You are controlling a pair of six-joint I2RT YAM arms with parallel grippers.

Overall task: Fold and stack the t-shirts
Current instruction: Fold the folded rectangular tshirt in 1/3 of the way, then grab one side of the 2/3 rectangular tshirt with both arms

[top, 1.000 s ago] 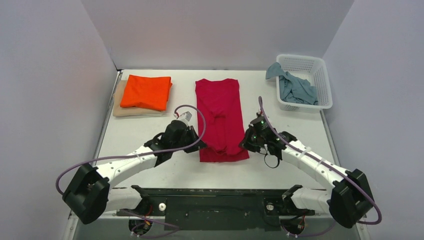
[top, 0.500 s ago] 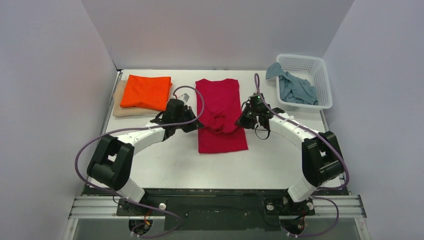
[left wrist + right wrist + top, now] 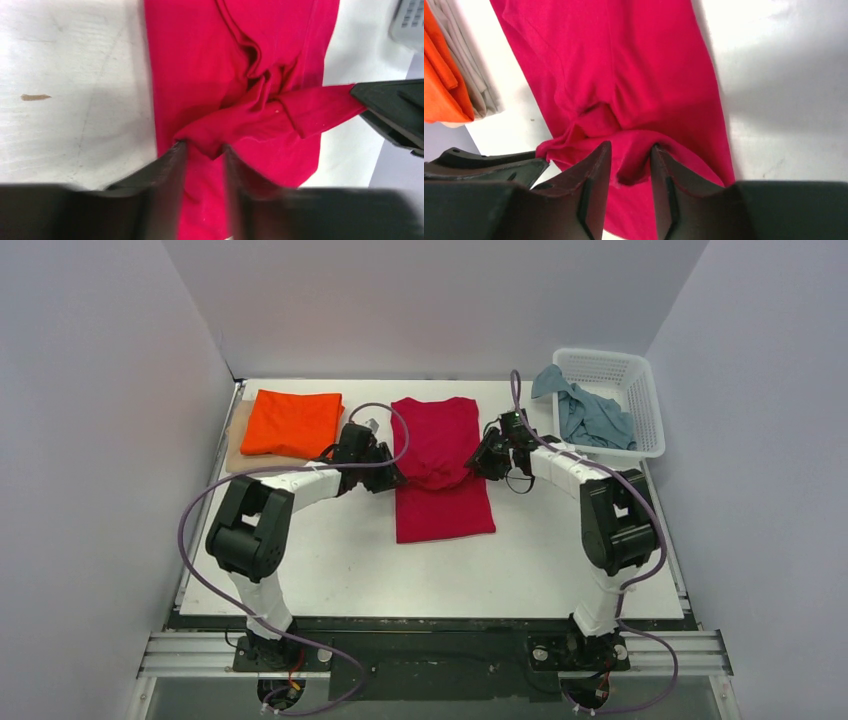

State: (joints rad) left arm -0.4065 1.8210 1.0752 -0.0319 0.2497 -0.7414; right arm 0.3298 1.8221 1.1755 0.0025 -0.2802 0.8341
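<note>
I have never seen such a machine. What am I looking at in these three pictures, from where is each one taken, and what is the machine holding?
These are two robot arms, left and right, bolted at the near edge of a white table. The wide picture looks down from above and behind them. The other two come from cameras on the wrists; each shows its own two dark fingers. On the table lies a red shirt. Far left, a folded orange shirt sits on a beige shirt. Far right, a blue shirt lies in a white basket, partly over its rim. The left end effector and the right end effector are each letting go of a fold of the red shirt.
</note>
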